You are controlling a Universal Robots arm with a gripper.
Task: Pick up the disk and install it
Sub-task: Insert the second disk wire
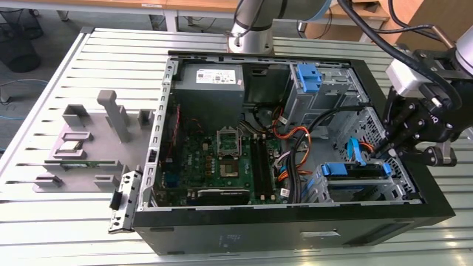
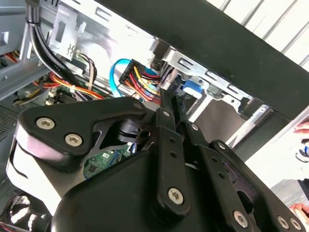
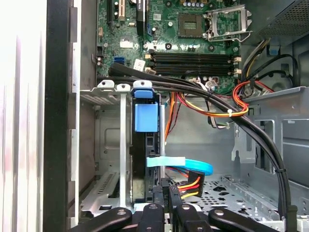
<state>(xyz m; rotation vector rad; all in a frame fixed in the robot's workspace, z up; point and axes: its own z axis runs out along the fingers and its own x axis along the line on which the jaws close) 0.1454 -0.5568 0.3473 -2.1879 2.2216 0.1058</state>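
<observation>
Although the open computer case lies flat on the slatted table with its motherboard exposed, the work is all at 1 corner, at the exterior view's right, where the metal drive cage stands. The disk sits inside that cage, framed by its blue bracket, and in the first wrist view it appears edge-on as a dark slab with the bracket's blue tab at its end. It looks seated in the bay rather than loose. The gripper hangs over the case wall just beside the cage, its 2 fingers drawn close together with nothing visible between them, their tips near the bracket and the plugs. I judge the disk dense and stiff, heavy for its size, with smooth metal flanks that would slip under a light pinch, and it is sensitive to knocks. The plastic bracket is the weaker part and could flex or unclip, so the 2 long sides are the better hold, not the tab. A thick black cable bundle crosses close by. A flat blue data cable and a red-and-yellow wired power plug crowd the disk's end.
</observation>
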